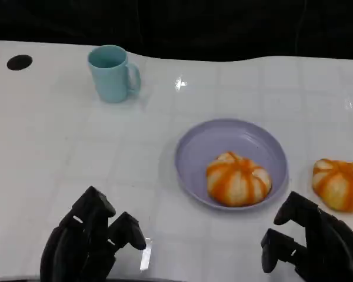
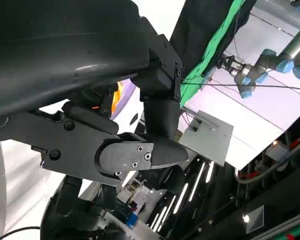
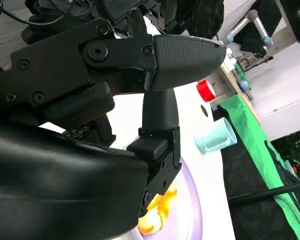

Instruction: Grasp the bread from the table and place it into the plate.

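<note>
Plate (image 1: 191, 154), lilac, sits mid-tabletop (image 1: 59, 153) with 1 bun (image 1: 238, 179) already in it, toward its near right side. The bun is pale with orange stripes. A 2nd bun (image 1: 339, 183) of the same kind lies on the bare tabletop just right of the plate, apart from its rim and partly cut by the picture's edge. Teal mug (image 1: 113, 73) stands far left, well apart from the plate.

Left hand (image 1: 91, 241) hovers low at the near edge, left of the plate, holding nothing; its fingers look loosely curled but apart. Right hand (image 1: 309, 244) sits at the near right, just below the 2nd bun, also holding nothing, fingers apart and pointed left. No contact with bun or plate visible.

Judgement: task reads as part done. 1 bun is plated; the other is left on the tabletop. If it is also meant for the plate, the right hand is the nearer one, and reach, grasp and transfer all remain.
</note>
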Robot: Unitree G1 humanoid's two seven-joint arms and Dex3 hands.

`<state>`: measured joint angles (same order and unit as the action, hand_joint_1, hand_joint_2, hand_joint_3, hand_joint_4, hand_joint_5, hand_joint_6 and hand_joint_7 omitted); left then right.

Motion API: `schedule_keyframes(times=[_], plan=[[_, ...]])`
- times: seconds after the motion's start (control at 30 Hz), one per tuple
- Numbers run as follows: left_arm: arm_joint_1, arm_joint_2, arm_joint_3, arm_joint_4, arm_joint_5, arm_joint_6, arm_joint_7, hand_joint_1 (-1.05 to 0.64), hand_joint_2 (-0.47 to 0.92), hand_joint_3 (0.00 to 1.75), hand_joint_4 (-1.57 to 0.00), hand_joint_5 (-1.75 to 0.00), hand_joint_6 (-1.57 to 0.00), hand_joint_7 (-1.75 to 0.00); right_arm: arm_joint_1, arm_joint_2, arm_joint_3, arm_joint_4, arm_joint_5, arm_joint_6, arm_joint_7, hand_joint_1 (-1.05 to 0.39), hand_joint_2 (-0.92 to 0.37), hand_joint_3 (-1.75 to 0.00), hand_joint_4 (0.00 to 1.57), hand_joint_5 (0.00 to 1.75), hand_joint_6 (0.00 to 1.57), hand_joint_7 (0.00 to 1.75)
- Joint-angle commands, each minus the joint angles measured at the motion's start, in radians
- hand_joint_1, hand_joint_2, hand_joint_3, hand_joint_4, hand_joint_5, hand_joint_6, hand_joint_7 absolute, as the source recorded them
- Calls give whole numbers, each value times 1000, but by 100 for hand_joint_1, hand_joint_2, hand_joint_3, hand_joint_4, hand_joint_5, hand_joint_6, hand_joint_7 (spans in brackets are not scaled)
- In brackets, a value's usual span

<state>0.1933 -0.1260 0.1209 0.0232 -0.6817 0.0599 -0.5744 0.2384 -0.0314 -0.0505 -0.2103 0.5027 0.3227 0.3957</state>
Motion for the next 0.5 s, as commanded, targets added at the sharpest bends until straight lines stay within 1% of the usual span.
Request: schedule_keyframes(times=[0.03,0.13,0.5], plan=[[4,15,10,7,0,4,-13,-55,92,43,-73,-175,-52,-175,-1,-8,-7,-1,-4,-11,-5,-55,-92,-49,75,175,48,175],[6,19,10,7,-6,22,-13,-55,92,41,-73,-175,-53,-175,-1,-5,-7,0,-5,-16,-3,-55,-92,-49,75,175,48,175],[7,18,13,21,4,14,-33,-55,92,40,-72,-175,-53,-174,2,-7,-9,0,-1,-18,3,-56,-92,-47,76,175,47,175]])
